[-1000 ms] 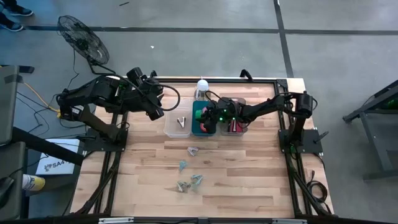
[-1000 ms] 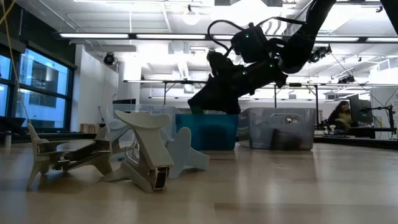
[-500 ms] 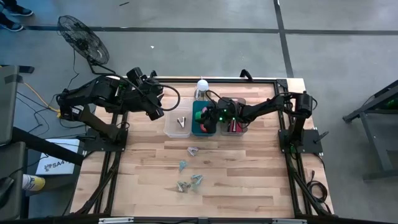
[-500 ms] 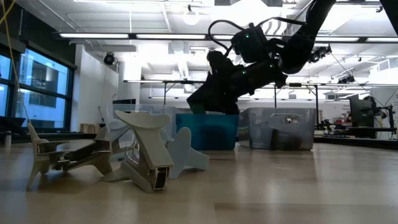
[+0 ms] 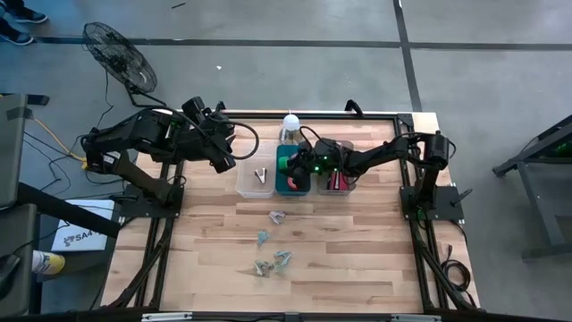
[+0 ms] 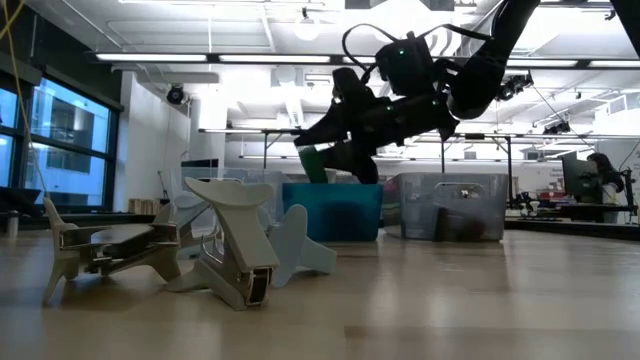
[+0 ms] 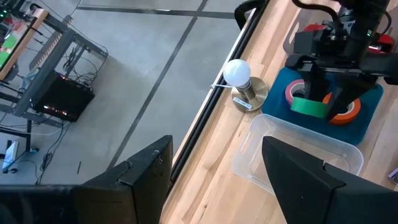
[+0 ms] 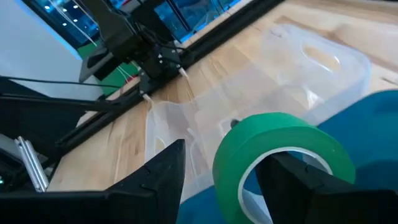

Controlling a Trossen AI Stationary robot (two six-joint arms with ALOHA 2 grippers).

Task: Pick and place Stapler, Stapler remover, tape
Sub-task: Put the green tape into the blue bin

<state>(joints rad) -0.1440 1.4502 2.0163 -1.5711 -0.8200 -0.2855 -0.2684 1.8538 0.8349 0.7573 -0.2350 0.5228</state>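
Observation:
A green tape roll (image 8: pixel 280 134) hangs at my right gripper (image 8: pixel 227 155), just above the teal bin (image 5: pixel 284 157), and the low view shows the same green tape roll (image 6: pixel 312 161). The gripper's fingers are apart. Pink and orange tape rolls (image 7: pixel 296 92) lie in the teal bin. The red stapler (image 5: pixel 337 182) lies in the clear bin to the right. One stapler remover (image 5: pixel 262 175) lies in the left clear bin, and several stapler removers (image 5: pixel 273 250) lie on the table. My left gripper (image 7: pixel 217 149) waits open, raised at the far left. My right gripper has one finger (image 8: pixel 305 186) through the green roll's hollow, against the inside of its wall (image 8: pixel 249 177). The other finger (image 8: pixel 158 177) stands outside, clear of the roll. The fingers come from the table's right, nearly level. The roll hangs on edge, clear of the teal bin.
A white bulb on a metal base (image 5: pixel 289 123) stands at the table's far edge behind the bins. The loose stapler removers (image 6: pixel 225 250) lie mid-table toward the near side. A fan (image 5: pixel 119 58) stands on the floor beyond the far left corner.
My right gripper has opened over the teal bin and its wrist has tipped up and rolled a little. The green roll, hidden behind the gripper before in the low view, now shows hanging below the fingertips.

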